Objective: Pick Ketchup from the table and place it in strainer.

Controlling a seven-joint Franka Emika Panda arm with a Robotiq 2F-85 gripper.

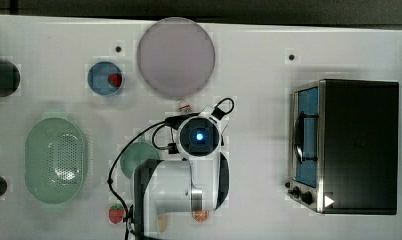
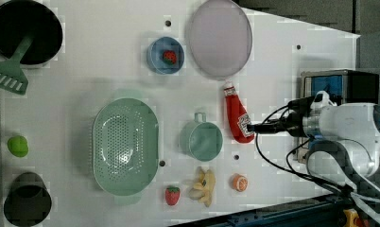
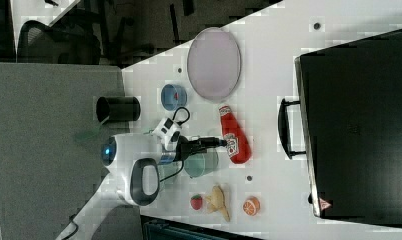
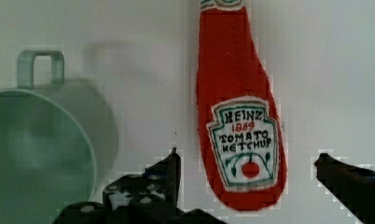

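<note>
The ketchup [image 4: 241, 107] is a flat red bottle with a white Heinz label, lying on the white table with its cap pointing at the purple plate. In the left view the ketchup [image 2: 237, 116] rests between the plate and a teal mug; in the right view the ketchup [image 3: 234, 135] lies beside the mug. My gripper [image 4: 246, 161] is open, one black finger on each side of the bottle's wide base, above it. The gripper [image 2: 254, 127] reaches in from the left view's right. The strainer [image 1: 55, 160], pale mint green and perforated, stands empty at the top view's left; in the left view the strainer [image 2: 125, 146] lies beyond the mug.
A teal mug [image 2: 202, 140] stands between bottle and strainer. A purple plate [image 1: 175, 56] and a blue bowl [image 1: 105, 78] holding a strawberry lie behind. A toaster oven [image 1: 349, 145] fills the top view's right. A strawberry [image 2: 172, 195], banana [image 2: 203, 187] and orange slice [image 2: 238, 182] lie at the table's edge.
</note>
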